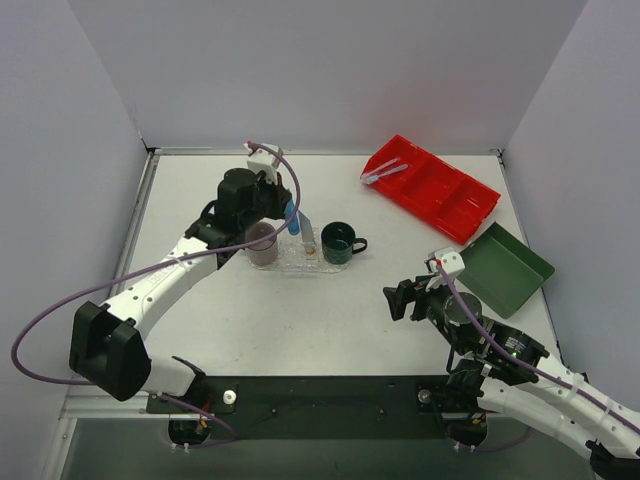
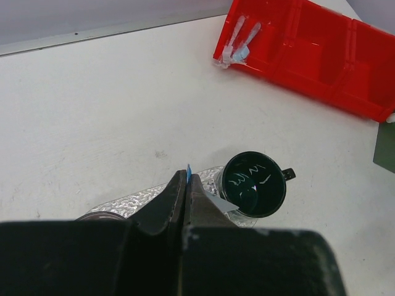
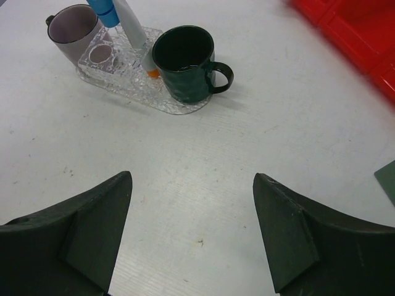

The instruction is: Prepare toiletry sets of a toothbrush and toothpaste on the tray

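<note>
Tube [image 3: 103,10] in blue, label unreadable, hangs clamped in left gripper [image 2: 187,177].

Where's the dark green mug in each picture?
Top external: dark green mug near the centre, right of the blue tube.
Left wrist: lower right of centre.
Right wrist: top, middle.
Shared landmark: the clear glittery tray under it.

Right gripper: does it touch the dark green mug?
Apart. The right wrist view shows bare table between the right gripper and the dark green mug.
</note>
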Controlling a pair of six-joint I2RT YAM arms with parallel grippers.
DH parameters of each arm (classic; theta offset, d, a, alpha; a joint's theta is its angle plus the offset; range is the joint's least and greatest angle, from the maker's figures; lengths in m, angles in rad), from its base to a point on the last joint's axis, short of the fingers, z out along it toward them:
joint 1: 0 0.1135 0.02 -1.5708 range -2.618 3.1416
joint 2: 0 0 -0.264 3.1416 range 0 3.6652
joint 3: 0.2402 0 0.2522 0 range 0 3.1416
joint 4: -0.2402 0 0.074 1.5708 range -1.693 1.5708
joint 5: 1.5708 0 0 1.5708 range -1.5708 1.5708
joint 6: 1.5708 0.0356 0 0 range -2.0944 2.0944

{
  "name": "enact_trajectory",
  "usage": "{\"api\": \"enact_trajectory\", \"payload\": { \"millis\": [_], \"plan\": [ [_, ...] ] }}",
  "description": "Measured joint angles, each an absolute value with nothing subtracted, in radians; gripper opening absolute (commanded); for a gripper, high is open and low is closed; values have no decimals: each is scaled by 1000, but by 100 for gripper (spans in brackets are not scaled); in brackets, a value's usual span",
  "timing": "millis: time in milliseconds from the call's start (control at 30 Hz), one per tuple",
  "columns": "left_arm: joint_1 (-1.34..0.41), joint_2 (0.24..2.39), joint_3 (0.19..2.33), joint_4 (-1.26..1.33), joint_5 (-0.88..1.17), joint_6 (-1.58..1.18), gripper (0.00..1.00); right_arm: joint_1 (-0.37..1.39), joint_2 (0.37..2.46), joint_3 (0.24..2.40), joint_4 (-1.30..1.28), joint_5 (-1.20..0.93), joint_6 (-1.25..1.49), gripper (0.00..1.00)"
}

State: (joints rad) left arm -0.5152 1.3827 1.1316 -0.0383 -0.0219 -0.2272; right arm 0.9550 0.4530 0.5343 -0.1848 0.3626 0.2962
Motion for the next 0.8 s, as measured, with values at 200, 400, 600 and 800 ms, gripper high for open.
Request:
{"api": "enact_trajectory", "payload": {
  "millis": [200,400,600,800],
  "plan": [
    [-515,1393,1128,-33,-22,-228,0,955,447,533,-185,363,299,74],
    [-515,1399,1123,-33,-23,-228,0,955,442,531,-186,364,302,74],
    [-515,1405,1116,-32,-23,-228,0,955,442,531,-188,368,307,74],
    [-515,1407,1106,-25,-30,-228,0,955,442,531,-188,370,310,74]
  ]
}}
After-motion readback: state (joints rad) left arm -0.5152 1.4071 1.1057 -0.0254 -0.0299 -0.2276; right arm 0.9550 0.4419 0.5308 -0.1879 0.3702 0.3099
